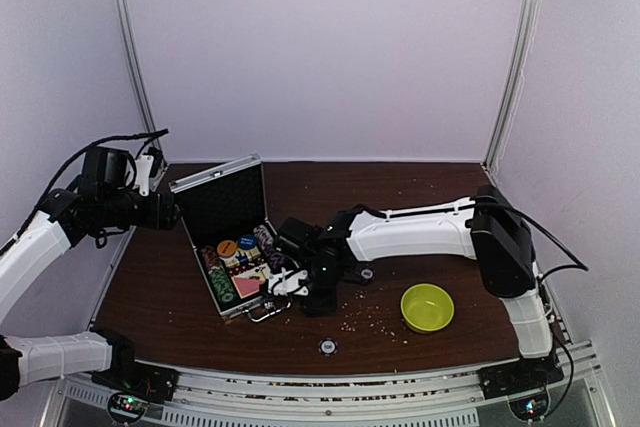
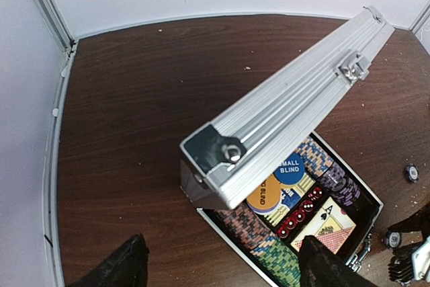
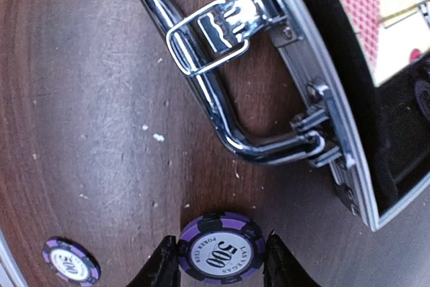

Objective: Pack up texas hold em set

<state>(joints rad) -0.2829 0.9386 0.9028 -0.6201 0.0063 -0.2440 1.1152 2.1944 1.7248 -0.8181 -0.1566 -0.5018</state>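
The silver case [image 1: 222,197] stands open left of the table's middle, its lid [image 2: 295,92] raised. Inside lie striped chip rows [image 2: 282,260], an orange button [image 2: 263,193], a blue button [image 2: 290,168], red dice [image 2: 299,213] and a card deck [image 2: 329,226]. My right gripper [image 3: 222,267] hangs low beside the case's metal handle [image 3: 201,78], both fingers pressed against a purple poker chip [image 3: 222,255]. My left gripper [image 2: 222,267] hovers open above the case's left corner, holding nothing.
A lime-green bowl [image 1: 427,307] sits at the right front. Loose chips lie on the wood: one near the front edge [image 1: 327,346], one right of my right gripper [image 1: 367,273]. Crumbs are scattered around the bowl.
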